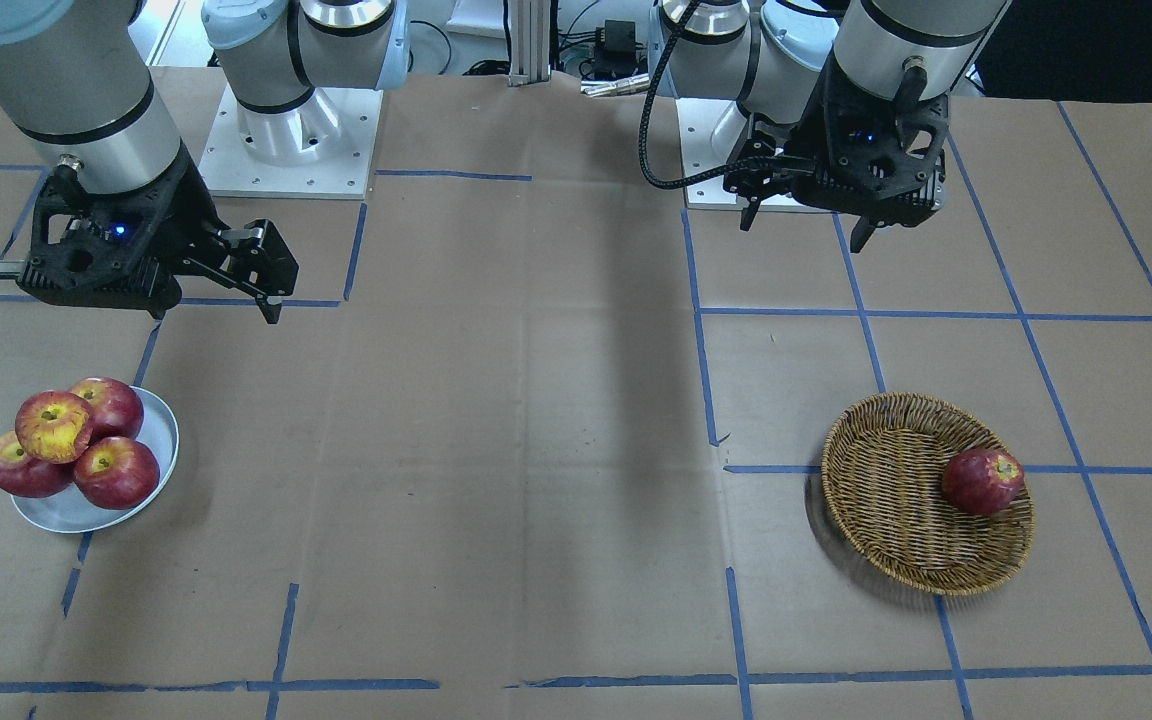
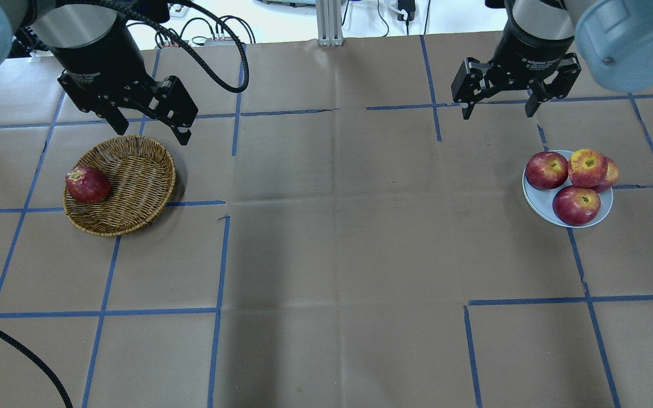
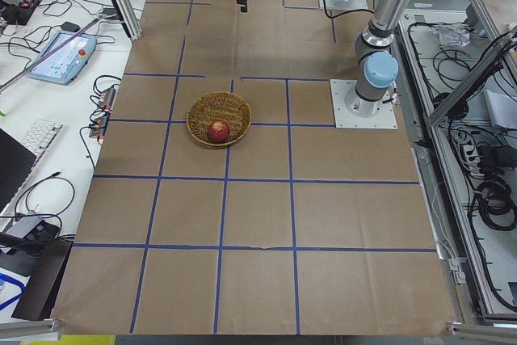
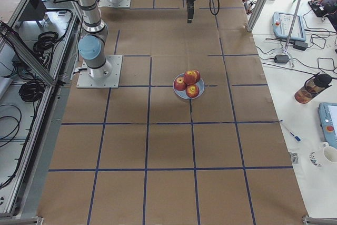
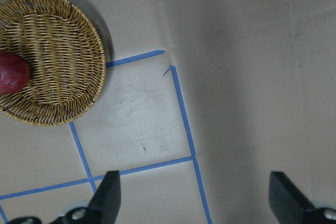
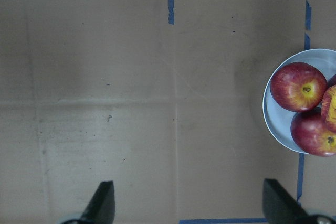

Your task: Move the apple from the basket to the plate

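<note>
The yellow-streaked apple (image 1: 54, 425) sits on top of several darker red apples on the white plate (image 1: 164, 440); it also shows in the overhead view (image 2: 587, 168). The wicker basket (image 2: 139, 175) holds one dark red apple (image 2: 87, 185) at its rim. My left gripper (image 2: 151, 131) is open and empty, hovering behind the basket; its wrist view shows the basket (image 5: 58, 61) at the upper left. My right gripper (image 2: 497, 113) is open and empty, hovering behind the plate (image 2: 536, 198); its wrist view shows the plate (image 6: 273, 119) at the right edge.
Brown paper with blue tape lines (image 2: 326, 226) covers the table between basket and plate. The arm bases (image 1: 291, 140) stand at the robot's side. A desk with cables and devices (image 4: 295, 30) flanks the table side opposite the arm bases.
</note>
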Robot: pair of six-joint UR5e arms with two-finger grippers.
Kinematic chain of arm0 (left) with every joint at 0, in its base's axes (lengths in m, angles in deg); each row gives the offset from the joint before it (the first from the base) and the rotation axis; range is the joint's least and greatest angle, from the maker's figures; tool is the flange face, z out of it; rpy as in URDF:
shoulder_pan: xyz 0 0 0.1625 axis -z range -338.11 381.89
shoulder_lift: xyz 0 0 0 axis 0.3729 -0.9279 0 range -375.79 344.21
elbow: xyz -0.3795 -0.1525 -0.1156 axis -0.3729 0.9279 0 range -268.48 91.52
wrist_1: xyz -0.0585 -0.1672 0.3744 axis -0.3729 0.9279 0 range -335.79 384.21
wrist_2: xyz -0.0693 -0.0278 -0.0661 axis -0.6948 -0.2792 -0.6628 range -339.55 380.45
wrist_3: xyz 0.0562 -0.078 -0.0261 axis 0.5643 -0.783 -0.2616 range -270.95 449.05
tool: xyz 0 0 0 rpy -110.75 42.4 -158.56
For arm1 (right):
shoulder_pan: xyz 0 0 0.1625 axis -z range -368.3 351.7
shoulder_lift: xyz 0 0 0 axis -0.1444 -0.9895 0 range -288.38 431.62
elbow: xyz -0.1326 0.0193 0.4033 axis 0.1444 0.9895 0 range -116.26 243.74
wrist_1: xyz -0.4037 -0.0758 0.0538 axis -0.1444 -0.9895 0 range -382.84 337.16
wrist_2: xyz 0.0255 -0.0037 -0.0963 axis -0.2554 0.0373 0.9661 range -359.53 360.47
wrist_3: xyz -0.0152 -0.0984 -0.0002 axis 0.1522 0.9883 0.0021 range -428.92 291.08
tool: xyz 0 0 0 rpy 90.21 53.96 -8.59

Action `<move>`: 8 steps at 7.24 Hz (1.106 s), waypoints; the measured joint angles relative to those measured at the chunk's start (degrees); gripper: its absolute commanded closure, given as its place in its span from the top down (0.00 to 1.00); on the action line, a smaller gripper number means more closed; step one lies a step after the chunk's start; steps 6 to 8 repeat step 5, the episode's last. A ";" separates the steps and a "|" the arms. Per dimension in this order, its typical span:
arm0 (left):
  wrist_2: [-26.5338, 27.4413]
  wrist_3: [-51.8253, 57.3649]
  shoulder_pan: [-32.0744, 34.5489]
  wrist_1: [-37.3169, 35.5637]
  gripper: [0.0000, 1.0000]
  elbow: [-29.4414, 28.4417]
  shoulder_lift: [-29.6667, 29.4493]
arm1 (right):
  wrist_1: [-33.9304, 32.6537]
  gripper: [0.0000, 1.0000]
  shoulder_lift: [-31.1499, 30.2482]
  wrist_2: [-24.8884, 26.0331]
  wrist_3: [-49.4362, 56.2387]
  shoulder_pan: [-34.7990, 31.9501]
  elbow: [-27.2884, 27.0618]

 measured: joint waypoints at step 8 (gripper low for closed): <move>0.46 -0.09 0.00 0.09 0.99 0.00 0.19 | 0.42 1.00 -0.81 -0.17 -0.16 0.14 0.01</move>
